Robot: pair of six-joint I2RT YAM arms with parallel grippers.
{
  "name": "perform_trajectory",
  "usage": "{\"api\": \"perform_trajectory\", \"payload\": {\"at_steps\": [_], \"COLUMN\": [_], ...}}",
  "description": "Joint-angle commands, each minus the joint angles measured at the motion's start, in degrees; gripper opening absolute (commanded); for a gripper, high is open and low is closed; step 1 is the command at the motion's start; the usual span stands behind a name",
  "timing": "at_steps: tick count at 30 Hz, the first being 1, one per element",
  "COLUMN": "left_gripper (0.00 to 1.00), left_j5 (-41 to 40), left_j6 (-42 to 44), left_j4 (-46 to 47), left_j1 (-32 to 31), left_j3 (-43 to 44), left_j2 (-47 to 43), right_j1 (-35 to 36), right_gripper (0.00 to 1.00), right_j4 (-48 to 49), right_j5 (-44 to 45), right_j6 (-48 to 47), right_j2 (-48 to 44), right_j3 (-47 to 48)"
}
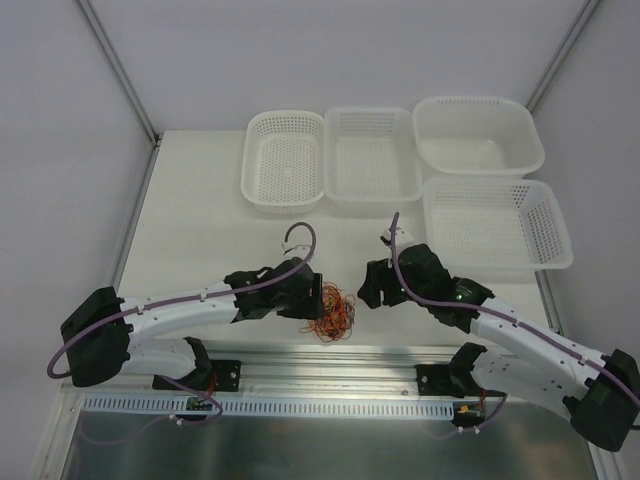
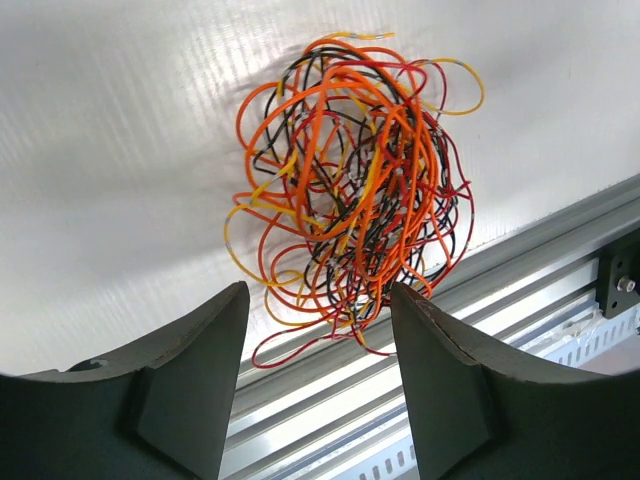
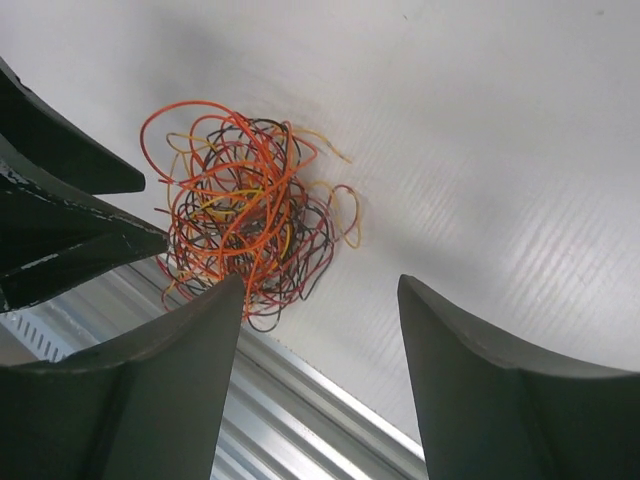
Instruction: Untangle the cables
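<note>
The cables [image 1: 335, 316] lie as one knotted clump of thin orange, red, yellow and black wires on the white table near its front edge, between the two arms. The clump shows large in the left wrist view [image 2: 350, 190] and smaller in the right wrist view [image 3: 240, 225]. My left gripper [image 1: 322, 298] is open and empty just left of the clump; its fingers [image 2: 190, 370] frame the clump's near edge. My right gripper [image 1: 368, 290] is open and empty, a little to the right of the clump and apart from it.
Four white perforated baskets stand at the back: one [image 1: 286, 158], one [image 1: 372, 155], a deeper tub [image 1: 477, 133] and one [image 1: 494, 222] at the right. An aluminium rail [image 1: 330, 360] runs along the table's front edge, right by the clump.
</note>
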Motion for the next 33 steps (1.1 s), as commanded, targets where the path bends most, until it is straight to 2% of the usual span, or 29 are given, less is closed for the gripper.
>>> {"api": "perform_trajectory", "payload": {"at_steps": [1, 11, 19, 26, 32, 33], "left_gripper": [0.59, 0.59, 0.57, 0.52, 0.46, 0.45], "left_j5": [-2.51, -0.04, 0.83, 1.45, 1.63, 1.45], "left_j6": [-4.96, -8.3, -9.62, -9.44, -9.18, -9.18], "left_j4": [2.51, 9.29, 12.01, 12.1, 12.19, 12.1], "left_j1": [-0.57, -0.57, -0.57, -0.48, -0.48, -0.48], "left_j3": [-2.8, -6.06, -5.88, -4.39, -3.6, -3.77], "left_j2": [-2.18, -2.27, 2.82, 7.48, 9.16, 9.16], "right_j1": [0.31, 0.31, 0.22, 0.05, 0.13, 0.13], "right_gripper": [0.66, 0.6, 0.49, 0.19, 0.01, 0.01], "right_j4": [8.79, 18.62, 24.26, 24.27, 23.56, 23.65], "right_j5": [-4.33, -12.85, -12.6, -10.58, -11.72, -11.89], "right_j6": [-5.57, -11.11, -11.55, -11.55, -13.31, -13.39], "right_j2": [2.36, 19.23, 30.13, 30.32, 29.62, 29.18], "right_j3": [2.17, 7.97, 10.34, 10.26, 9.64, 9.64]}}
